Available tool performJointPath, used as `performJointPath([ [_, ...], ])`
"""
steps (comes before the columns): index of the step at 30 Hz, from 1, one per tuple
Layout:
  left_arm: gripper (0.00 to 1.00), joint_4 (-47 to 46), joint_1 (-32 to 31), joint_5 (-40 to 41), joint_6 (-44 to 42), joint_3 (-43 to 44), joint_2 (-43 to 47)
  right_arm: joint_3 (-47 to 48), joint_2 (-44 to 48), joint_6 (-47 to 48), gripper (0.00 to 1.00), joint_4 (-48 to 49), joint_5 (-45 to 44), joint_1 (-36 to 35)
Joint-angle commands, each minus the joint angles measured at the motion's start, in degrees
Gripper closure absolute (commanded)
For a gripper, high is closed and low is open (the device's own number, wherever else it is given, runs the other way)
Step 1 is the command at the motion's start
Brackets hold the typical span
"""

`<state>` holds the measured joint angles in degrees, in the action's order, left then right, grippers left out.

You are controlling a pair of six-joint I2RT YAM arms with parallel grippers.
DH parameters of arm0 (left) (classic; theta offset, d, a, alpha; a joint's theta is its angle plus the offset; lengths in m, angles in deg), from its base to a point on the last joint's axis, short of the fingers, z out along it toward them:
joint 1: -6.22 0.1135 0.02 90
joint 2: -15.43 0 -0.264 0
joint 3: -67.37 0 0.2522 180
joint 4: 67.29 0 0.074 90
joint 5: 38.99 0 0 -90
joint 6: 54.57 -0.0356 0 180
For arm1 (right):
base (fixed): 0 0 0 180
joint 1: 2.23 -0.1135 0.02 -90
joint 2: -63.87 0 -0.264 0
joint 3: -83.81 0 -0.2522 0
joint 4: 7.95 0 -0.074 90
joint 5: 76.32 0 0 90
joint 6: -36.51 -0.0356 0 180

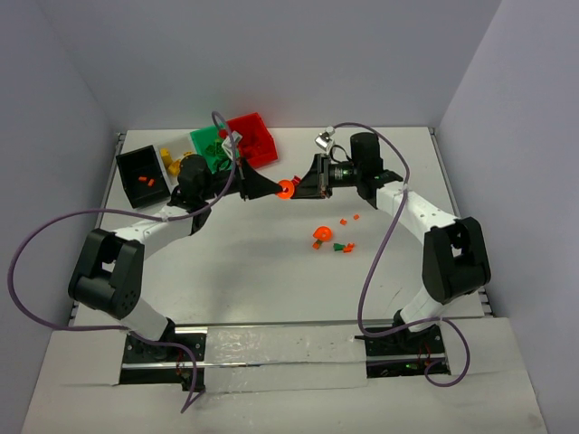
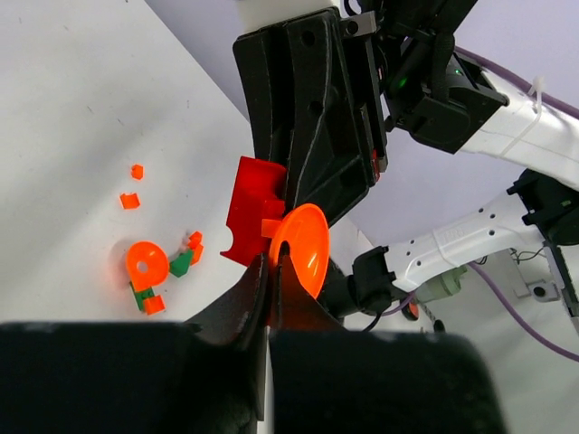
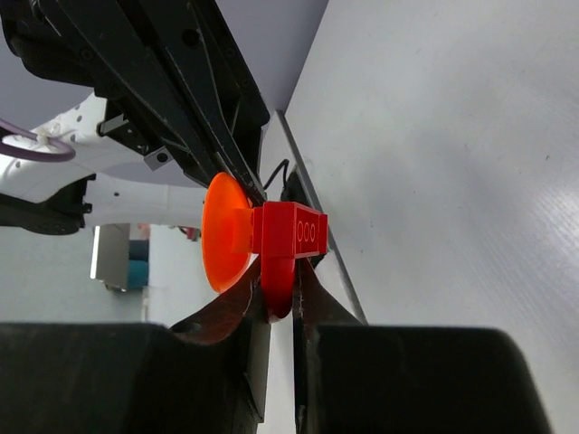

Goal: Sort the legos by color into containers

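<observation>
Clearly black bin point(image 1: 134, 163) holds orange legos point(image 1: 146, 182); green bin point(image 1: 203, 139), seemingly green pieces point(image 1: 217, 155).

Glossy smooth plastic legos point(image 2: 303, 246), matt table point(image 1: 235, 271)

Both arms outstretched, left hand point(image 1: 274, 189) and right hand point(image 1: 297, 186) clamped, tips meeting.

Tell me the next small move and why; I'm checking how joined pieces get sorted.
Probably draw the two grippers apart. In mid-air, the left gripper pinches the orange dish and the right gripper pinches the red brick stuck to it. The two colours likely need separating before binning.
</observation>
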<state>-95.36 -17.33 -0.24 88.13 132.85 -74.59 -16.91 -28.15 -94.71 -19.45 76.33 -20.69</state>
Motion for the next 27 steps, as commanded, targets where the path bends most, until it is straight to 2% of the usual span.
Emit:
performJointPath([
  [1, 0.82, 1.9, -1.9, -4.9, -2.0, 0.4, 1.1, 0.9, 3.3, 5.2, 1.0, 1.7, -4.3, -0.1],
  [4, 0.68, 4.6, -1.9, -5.9, -4.5, 1.7, 1.3, 1.1, 3.6, 8.6, 1.0, -1.7, -5.1, -0.9],
  [9, 0.61, 10.2, -2.0, -6.7, -10.2, 4.3, 1.3, 1.5, 3.9, 12.6, 1.0, -5.5, -5.4, -2.3],
  [12, 0.71, 10.8, -2.0, -6.8, -10.9, 4.8, 1.3, 1.1, 3.8, 13.0, 1.0, -5.8, -5.6, -3.0],
  [14, 0.82, 10.8, -2.0, -6.7, -10.8, 4.8, 1.1, 0.7, 3.6, 12.8, 1.0, -5.8, -5.6, -3.3],
  [15, 0.84, 10.8, -1.9, -6.7, -11.0, 4.7, 1.0, 0.4, 3.6, 12.8, 1.0, -5.6, -5.7, -3.3],
  [16, 0.93, 11.0, -1.9, -6.6, -11.1, 4.4, 0.9, 0.1, 3.7, 12.8, 1.0, -5.3, -5.8, -3.3],
  [18, 0.99, 12.5, -2.0, -6.3, -12.7, 4.2, 0.9, -0.5, 3.5, 12.7, 1.0, -5.2, -5.7, -3.4],
  [24, 1.0, 13.9, 0.6, -7.7, -13.9, 2.4, 2.6, 0.3, 3.0, 13.1, 1.0, -6.4, -6.5, -2.8],
  [27, 1.0, 18.4, 7.5, -9.6, -15.3, 2.1, 4.7, 1.8, 2.4, 14.9, 1.0, -9.2, -9.2, -1.8],
])
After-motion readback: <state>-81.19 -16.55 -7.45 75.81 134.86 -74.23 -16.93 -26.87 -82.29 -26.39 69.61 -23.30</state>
